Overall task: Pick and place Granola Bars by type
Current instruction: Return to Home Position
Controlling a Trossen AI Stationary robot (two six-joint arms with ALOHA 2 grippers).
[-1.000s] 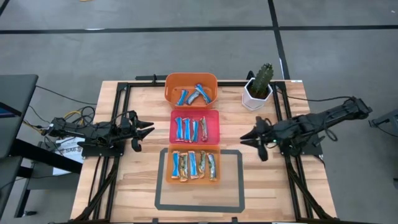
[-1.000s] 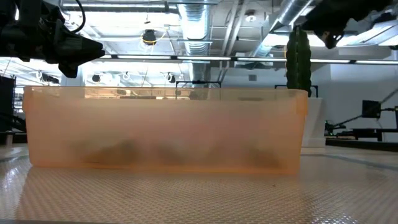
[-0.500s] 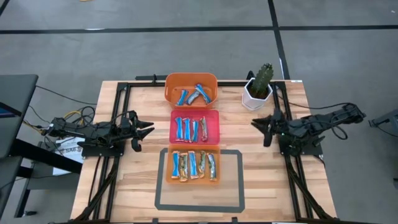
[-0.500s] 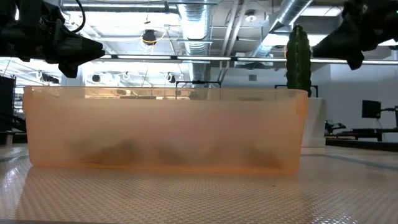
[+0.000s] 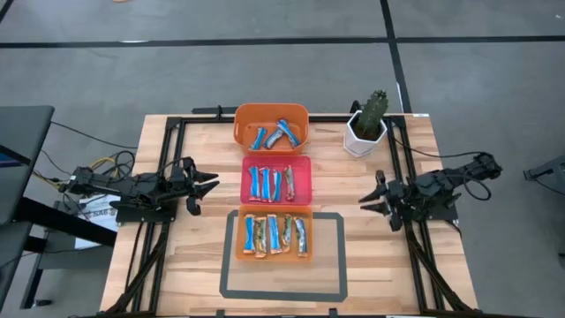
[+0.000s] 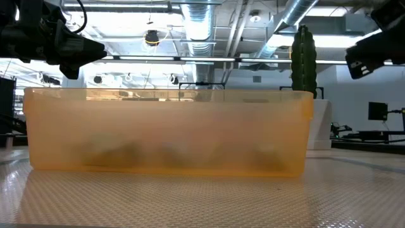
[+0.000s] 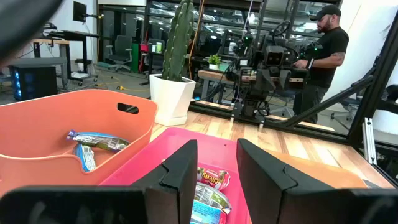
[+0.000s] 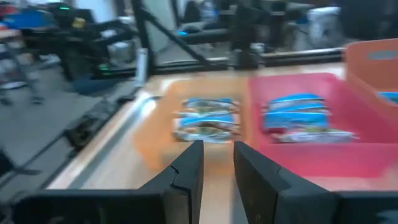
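**Granola bars lie in three trays; both grippers are held well above the counter at its sides.**

The granola bars (image 5: 275, 184) fill a line of three trays down the middle of the counter (image 5: 203, 256). About three blue-and-white ones are in the far orange tray (image 5: 271, 109). Four or so are in the pink-red tray (image 5: 309, 181). A mixed row of blue and multicoloured ones is in the near orange tray (image 5: 240, 234), which stands inside a dark taped rectangle (image 5: 282, 294). A potted cactus (image 5: 373, 106) stands near the far tray. The left pincer (image 5: 210, 187) hangs left of the pink-red tray, fingers slightly spread and empty. The right pincer (image 5: 369, 199) hangs right of the same tray, well apart from it, with a narrow gap between its fingers and nothing held.
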